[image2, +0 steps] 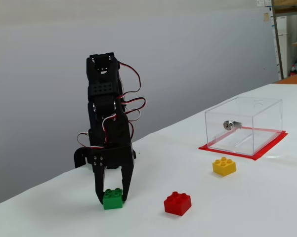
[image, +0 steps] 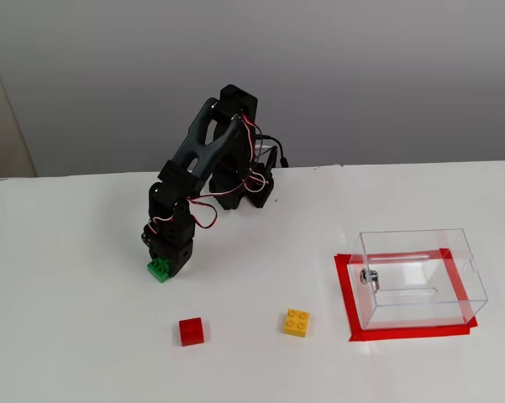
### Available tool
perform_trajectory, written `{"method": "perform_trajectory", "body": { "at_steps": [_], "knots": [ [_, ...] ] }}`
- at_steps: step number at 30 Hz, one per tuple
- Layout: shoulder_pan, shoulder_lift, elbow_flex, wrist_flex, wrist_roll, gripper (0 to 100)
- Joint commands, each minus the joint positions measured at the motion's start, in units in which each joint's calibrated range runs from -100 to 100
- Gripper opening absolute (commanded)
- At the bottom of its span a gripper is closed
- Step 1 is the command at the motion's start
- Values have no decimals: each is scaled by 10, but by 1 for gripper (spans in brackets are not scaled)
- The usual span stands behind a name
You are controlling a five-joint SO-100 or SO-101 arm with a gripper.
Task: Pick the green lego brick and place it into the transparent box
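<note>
The green lego brick (image: 159, 270) (image2: 113, 199) rests on the white table, left of centre in both fixed views. My gripper (image: 162, 265) (image2: 112, 196) points straight down over it, with one finger against each side of the brick. The jaws look shut on the brick, which still touches the table. The transparent box (image: 413, 245) (image2: 257, 111) stands far to the right on red tape (image: 344, 295) (image2: 267, 148), its top open. A small metal part (image: 368, 275) (image2: 231, 125) shows on its wall.
A red brick (image: 192, 331) (image2: 177, 203) lies just in front and right of the green one. A yellow brick (image: 297, 322) (image2: 224, 166) lies between it and the box. The arm's base (image: 252, 189) stands at the table's back edge by a grey wall.
</note>
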Motion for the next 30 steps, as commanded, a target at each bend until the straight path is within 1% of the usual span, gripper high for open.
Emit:
{"method": "perform_trajectory", "body": {
  "at_steps": [1,6,14,17,21,24,30],
  "knots": [
    [-1,-32,-13,4,-1,17],
    [-5,-99,-15,4,2,17],
    [-5,-252,-20,7,3,17],
    [-15,-289,-53,42,3,17],
    [-59,-301,-139,137,-1,17],
    [-113,-300,-202,185,-2,17],
    [-257,-300,-242,197,-2,17]
  ]
}}
